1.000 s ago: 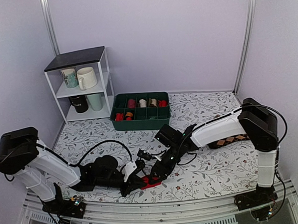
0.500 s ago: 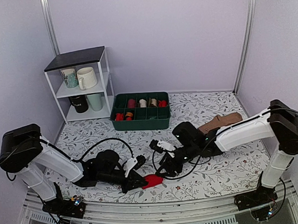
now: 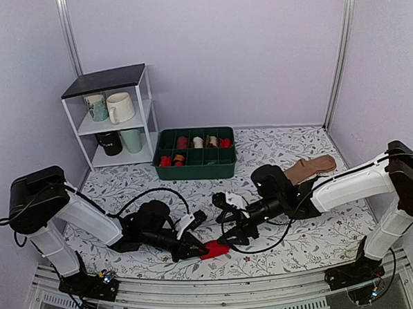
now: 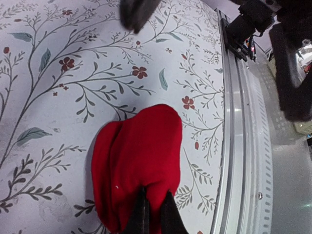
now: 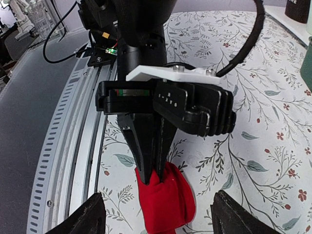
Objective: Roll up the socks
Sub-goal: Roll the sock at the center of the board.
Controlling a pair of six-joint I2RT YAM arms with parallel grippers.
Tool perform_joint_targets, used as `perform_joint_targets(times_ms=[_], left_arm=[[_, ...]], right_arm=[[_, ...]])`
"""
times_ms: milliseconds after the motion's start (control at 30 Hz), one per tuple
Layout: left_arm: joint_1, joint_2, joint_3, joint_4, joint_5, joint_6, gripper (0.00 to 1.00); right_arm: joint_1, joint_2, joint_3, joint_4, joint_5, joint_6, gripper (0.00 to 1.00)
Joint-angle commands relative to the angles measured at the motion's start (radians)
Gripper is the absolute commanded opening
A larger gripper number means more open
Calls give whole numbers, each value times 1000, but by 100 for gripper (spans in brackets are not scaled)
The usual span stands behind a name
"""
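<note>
The bright red fabric socks (image 4: 139, 161) look compactly rolled, left gripper (image 4: 151, 212) pinching them, right gripper (image 3: 233, 237) gaping wide; it has yet to take hold of them.

Both arms wore smooth white shells on their long links, with bulky black housings at the joints. The left arm (image 3: 85, 220) and the right arm (image 3: 347, 185) each ended in a black wrist. Thin black cables (image 3: 153, 192) looped loose along them. Close up, the left arm's wrist carried a flat white plate (image 5: 170, 73) over a black ribbed block (image 5: 195, 109) with small embossed lettering. Its jaws were black and tapered. The right arm's jaws were dark grey with rounded tips. A small green light (image 5: 111, 49) glowed by the left arm's black base.
</note>
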State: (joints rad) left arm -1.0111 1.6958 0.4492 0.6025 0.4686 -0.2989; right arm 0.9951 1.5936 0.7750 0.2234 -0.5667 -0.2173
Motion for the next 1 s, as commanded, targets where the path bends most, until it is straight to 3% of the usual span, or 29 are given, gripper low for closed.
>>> perform_joint_targets(times_ms=[0,400,667,967], left_arm=[[11,64,-43,-254,-6,-17,0],[19,78,-42,-244,9,-12,0],[22,81,-42,-245,14,-13,0],[23,89,-32,-251,18,-6,0]], right_arm=[[-39,111,91,-118,-105,-25,76],[-42,273,215,-245,-240,15,75],[-40,335,215,-248,-166,66,75],[-34,379,227,-245,-186,94,75]])
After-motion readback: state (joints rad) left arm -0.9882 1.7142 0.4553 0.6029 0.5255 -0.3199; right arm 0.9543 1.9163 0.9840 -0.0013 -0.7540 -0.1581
